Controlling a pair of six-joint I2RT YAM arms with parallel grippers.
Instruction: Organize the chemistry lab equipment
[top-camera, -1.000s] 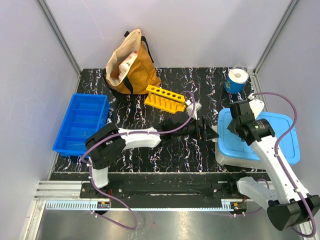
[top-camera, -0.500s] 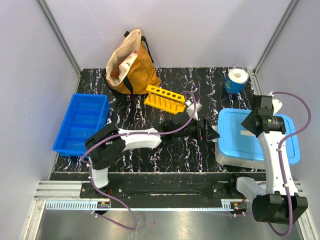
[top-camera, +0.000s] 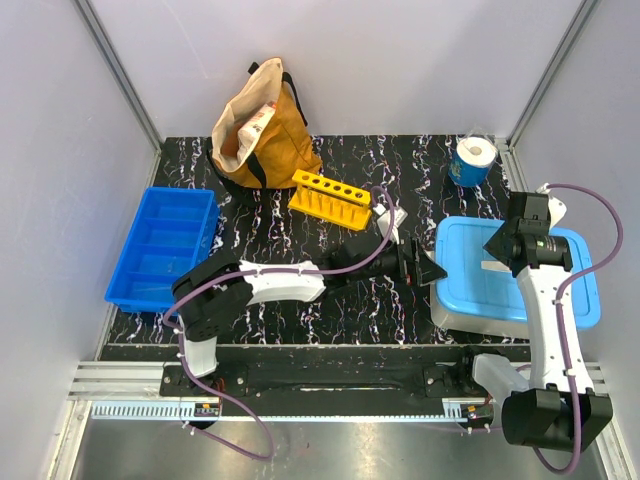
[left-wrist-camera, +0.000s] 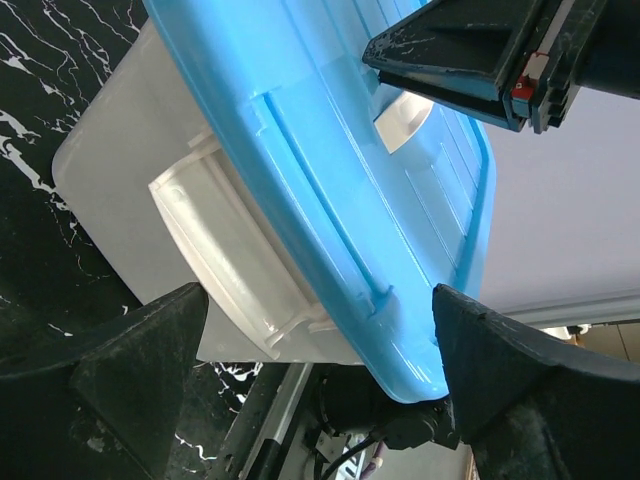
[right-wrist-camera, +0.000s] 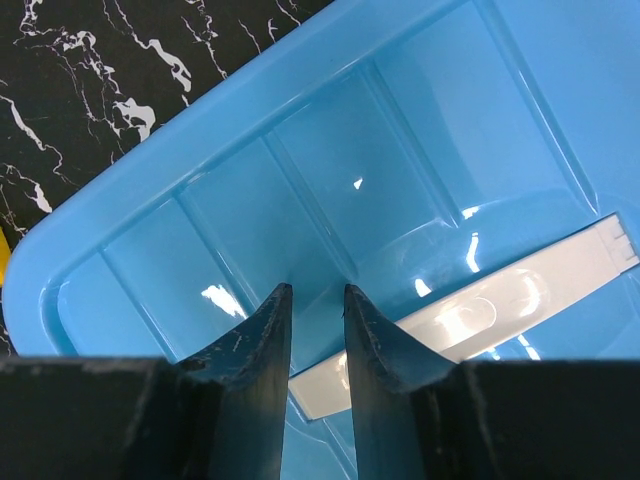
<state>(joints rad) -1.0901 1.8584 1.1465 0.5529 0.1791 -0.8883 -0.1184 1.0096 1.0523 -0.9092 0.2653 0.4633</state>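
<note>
No tubes, goggles, glove or yellow looped piece show in any view. A white bin with a light-blue lid (top-camera: 565, 285) stands at the right. My left gripper (top-camera: 426, 268) is open and empty, low at the bin's left side; in the left wrist view (left-wrist-camera: 320, 400) its fingers spread wide before the white wall (left-wrist-camera: 130, 170) and the lid's edge (left-wrist-camera: 330, 150). My right gripper (top-camera: 492, 247) hovers over the lid's left part. In the right wrist view (right-wrist-camera: 317, 288) its jaws stand almost together, with nothing between them, above the lid's white latch strip (right-wrist-camera: 520, 290).
A yellow tube rack (top-camera: 330, 197) lies at the middle back. A tan fabric bag (top-camera: 255, 130) stands open at the back left. A blue divided tray (top-camera: 165, 245) is at the left. A white paper roll with blue wrap (top-camera: 472, 158) is at the back right corner.
My right arm swung from over the lid's left part towards the right and back, its base now upright at the right. My left gripper edged right, closer to the bin.
</note>
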